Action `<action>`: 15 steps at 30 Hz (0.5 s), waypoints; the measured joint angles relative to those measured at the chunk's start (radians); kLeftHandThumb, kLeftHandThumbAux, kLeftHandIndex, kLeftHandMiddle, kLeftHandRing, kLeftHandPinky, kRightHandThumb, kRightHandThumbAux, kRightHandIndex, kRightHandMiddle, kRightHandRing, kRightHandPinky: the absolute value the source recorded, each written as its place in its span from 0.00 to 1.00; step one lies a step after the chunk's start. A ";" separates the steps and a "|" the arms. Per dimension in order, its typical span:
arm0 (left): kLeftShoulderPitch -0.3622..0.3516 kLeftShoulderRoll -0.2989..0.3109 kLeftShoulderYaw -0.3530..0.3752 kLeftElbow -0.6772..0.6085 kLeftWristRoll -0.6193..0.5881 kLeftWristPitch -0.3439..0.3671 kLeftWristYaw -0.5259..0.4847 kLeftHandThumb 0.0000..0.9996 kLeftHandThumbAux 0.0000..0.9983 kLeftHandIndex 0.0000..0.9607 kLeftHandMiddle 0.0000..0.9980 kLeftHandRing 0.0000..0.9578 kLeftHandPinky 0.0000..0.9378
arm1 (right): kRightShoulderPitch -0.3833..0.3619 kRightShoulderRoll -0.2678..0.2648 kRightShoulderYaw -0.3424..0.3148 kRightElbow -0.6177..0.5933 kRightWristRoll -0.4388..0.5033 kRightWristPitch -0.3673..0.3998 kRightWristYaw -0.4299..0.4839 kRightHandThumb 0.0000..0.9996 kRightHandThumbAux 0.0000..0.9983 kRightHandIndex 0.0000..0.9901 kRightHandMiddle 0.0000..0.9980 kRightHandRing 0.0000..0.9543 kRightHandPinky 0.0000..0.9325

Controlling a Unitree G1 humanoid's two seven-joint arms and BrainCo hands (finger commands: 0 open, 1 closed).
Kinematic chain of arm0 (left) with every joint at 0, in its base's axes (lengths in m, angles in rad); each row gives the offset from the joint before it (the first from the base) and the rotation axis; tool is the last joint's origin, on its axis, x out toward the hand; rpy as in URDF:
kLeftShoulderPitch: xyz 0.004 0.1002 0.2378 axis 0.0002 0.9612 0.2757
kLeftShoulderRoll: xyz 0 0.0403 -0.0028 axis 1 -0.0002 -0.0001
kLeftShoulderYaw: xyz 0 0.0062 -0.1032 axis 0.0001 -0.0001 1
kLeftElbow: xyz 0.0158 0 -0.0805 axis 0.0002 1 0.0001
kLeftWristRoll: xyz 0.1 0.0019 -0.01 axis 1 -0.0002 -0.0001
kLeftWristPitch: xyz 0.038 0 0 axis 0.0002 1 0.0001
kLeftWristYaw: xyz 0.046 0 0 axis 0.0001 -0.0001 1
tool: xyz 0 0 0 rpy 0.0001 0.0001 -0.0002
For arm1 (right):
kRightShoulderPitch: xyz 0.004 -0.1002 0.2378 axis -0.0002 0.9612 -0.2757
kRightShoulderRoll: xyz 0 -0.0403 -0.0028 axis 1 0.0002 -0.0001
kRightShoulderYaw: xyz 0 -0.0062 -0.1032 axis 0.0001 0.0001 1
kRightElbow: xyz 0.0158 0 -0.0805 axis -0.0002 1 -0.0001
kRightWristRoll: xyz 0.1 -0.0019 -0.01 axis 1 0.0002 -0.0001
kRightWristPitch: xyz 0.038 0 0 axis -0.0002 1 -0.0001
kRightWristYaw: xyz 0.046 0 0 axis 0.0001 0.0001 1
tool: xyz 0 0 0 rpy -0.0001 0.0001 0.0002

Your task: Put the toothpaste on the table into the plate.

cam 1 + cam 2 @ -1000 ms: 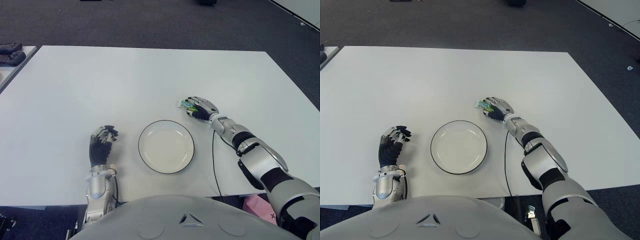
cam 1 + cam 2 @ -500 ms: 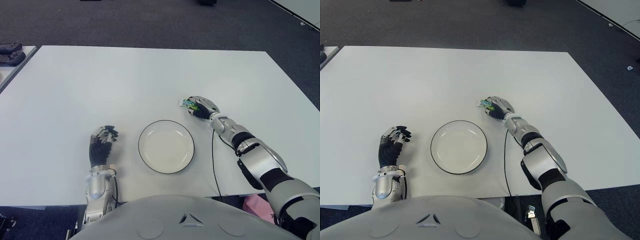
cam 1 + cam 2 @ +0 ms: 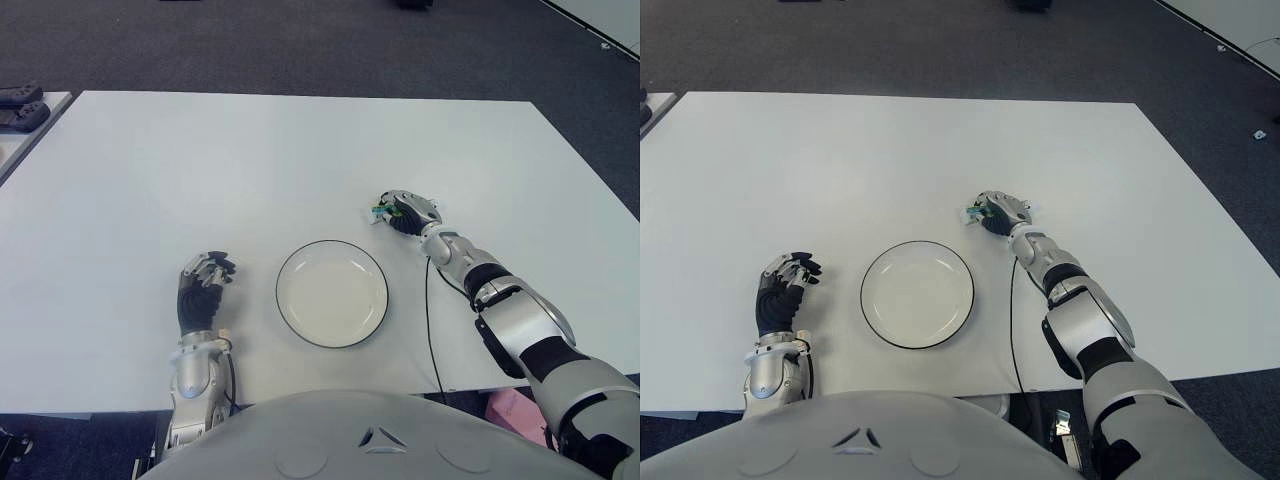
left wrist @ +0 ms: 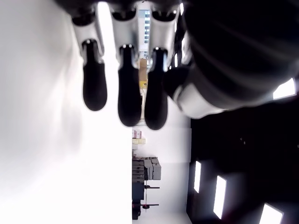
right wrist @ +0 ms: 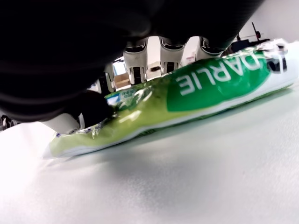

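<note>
right wrist view: right hand (image 3: 405,211) fingers (image 5: 140,65) curled over the green-and-white toothpaste tube (image 5: 196,88), lying on the white surface (image 3: 200,170) | round white dark-rimmed plate (image 3: 332,293) nearby | thin floppy tube could slip out | left hand (image 3: 203,285) idle beside plate's left, fingers relaxed

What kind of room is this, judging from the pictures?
Probably an office or lab room. A large plain white table stands on dark grey carpet, with a second table's edge at the robot's left. The left wrist view shows shelving and stacked boxes farther off.
</note>
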 measured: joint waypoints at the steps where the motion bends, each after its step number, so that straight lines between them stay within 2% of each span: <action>1: 0.000 -0.001 0.000 0.000 -0.001 -0.002 0.000 0.70 0.73 0.45 0.53 0.56 0.57 | -0.001 -0.001 0.003 0.000 -0.002 0.000 -0.005 0.74 0.66 0.45 0.62 0.64 0.61; 3: -0.001 -0.001 0.000 0.000 -0.001 -0.004 0.000 0.70 0.73 0.45 0.54 0.56 0.57 | -0.003 -0.005 0.012 0.000 -0.008 0.000 -0.017 0.74 0.68 0.45 0.70 0.75 0.73; 6: -0.001 -0.003 0.000 0.000 -0.001 -0.005 0.000 0.70 0.73 0.45 0.53 0.56 0.56 | -0.007 -0.012 0.025 0.000 -0.022 0.000 -0.036 0.74 0.70 0.45 0.76 0.81 0.81; 12: -0.003 -0.007 0.000 0.000 -0.001 -0.005 0.000 0.69 0.73 0.45 0.53 0.55 0.56 | -0.016 -0.024 0.055 -0.001 -0.046 0.000 -0.082 0.74 0.71 0.45 0.84 0.88 0.93; 15: -0.005 -0.006 0.001 0.001 -0.002 -0.007 0.000 0.69 0.73 0.45 0.53 0.56 0.56 | -0.024 -0.029 0.062 -0.007 -0.057 0.001 -0.083 0.74 0.71 0.45 0.86 0.89 0.94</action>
